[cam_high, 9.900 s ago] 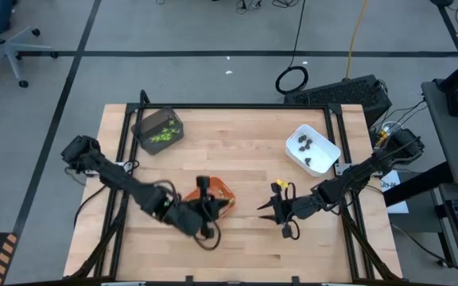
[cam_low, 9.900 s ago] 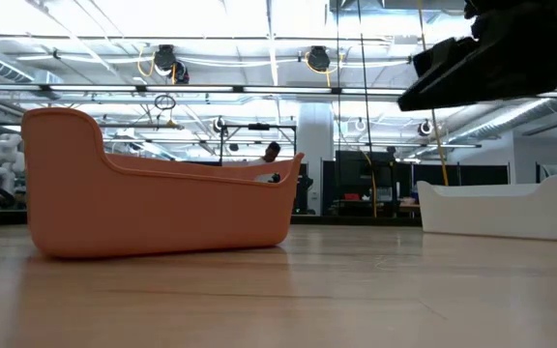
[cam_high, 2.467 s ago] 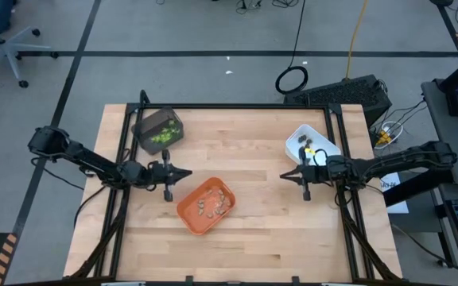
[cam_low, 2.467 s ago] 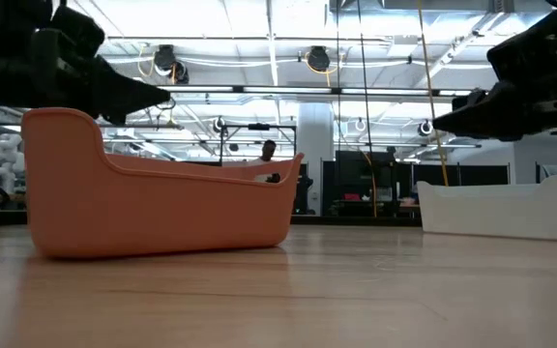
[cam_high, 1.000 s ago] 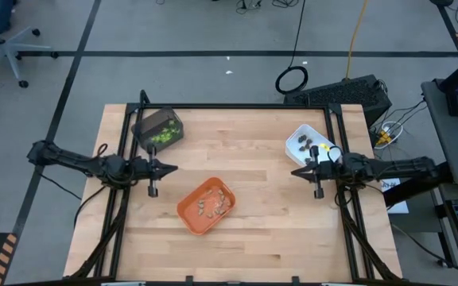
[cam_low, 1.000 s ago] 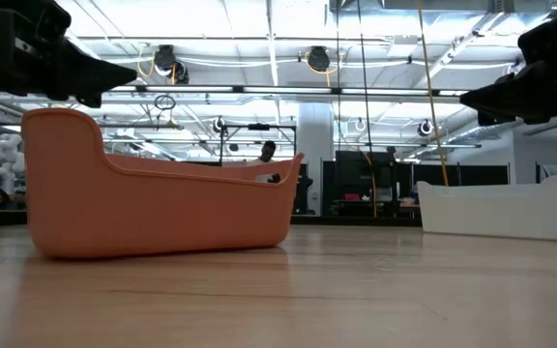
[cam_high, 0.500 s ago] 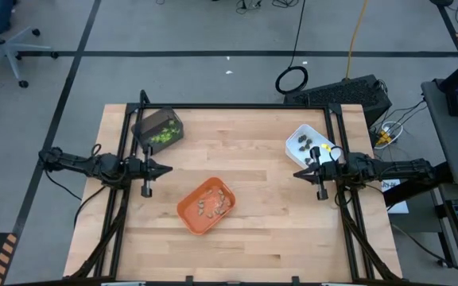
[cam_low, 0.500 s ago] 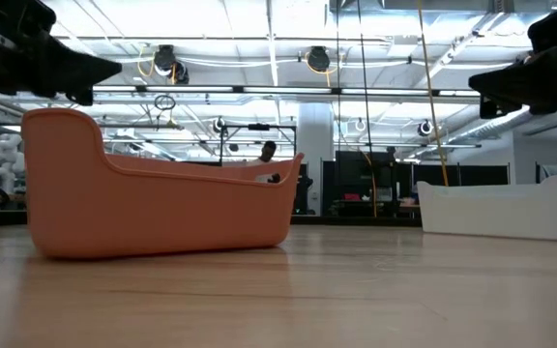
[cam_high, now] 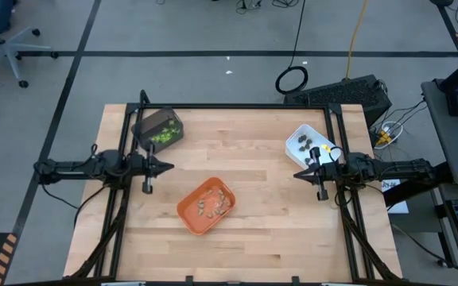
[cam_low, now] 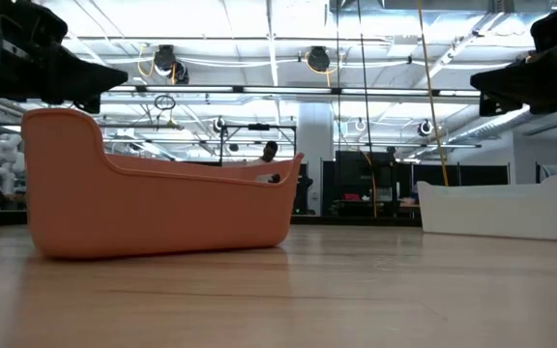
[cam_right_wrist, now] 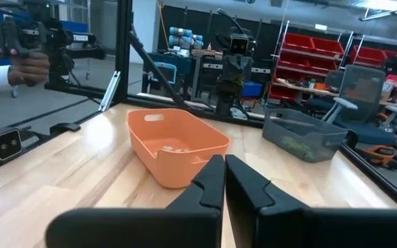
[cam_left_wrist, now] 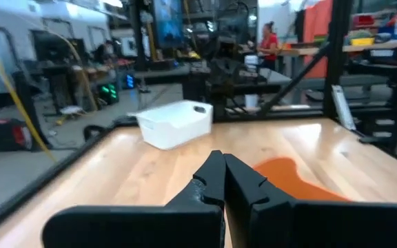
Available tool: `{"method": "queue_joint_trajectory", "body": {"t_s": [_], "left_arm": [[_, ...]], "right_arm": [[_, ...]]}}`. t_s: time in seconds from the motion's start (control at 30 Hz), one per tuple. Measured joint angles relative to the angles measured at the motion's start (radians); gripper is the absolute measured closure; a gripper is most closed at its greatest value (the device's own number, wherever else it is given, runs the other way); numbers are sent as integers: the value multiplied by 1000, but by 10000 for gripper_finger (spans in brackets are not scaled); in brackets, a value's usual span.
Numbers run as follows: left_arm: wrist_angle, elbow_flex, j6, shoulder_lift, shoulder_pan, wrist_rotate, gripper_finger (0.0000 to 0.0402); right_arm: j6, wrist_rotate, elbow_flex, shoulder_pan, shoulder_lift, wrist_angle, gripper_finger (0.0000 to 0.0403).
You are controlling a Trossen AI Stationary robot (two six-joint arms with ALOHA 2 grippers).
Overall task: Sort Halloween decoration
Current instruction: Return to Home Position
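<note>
Arms level, pointing inward from table [cam_high: 245, 238] edges, left end effector [cam_high: 164, 167] closed, right end effector [cam_high: 298, 174] closed

L arm lies flat, left gripper [cam_high: 168, 168] pointing to the middle, fingers pinched tight. R arm lies flat too, right gripper [cam_high: 297, 174] pointing back at it, fingers tight.

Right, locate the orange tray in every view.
High view: orange tray just below centre.
Low view: tray across the left half.
Left wrist view: tray beyond the left gripper.
Right wrist view: tray beyond the right gripper.
Shared landmark: the wooden table beneath it.
</note>
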Motion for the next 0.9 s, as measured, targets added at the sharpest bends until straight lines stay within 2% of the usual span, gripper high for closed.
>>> {"method": "queue_joint_trajectory", "body": {"t_s": [0.07,0.23,0.9], "left_arm": [[-26,0,-12,0,27,44,402],[-33,0,-50,0,63,68,402],[-32,0,-52,0,64,70,402]], "right_arm": [[0,0,0,0,0,0,403],[21,0,0,0,0,-1,403],[12,46,0,-13,1,-5,403]]}}
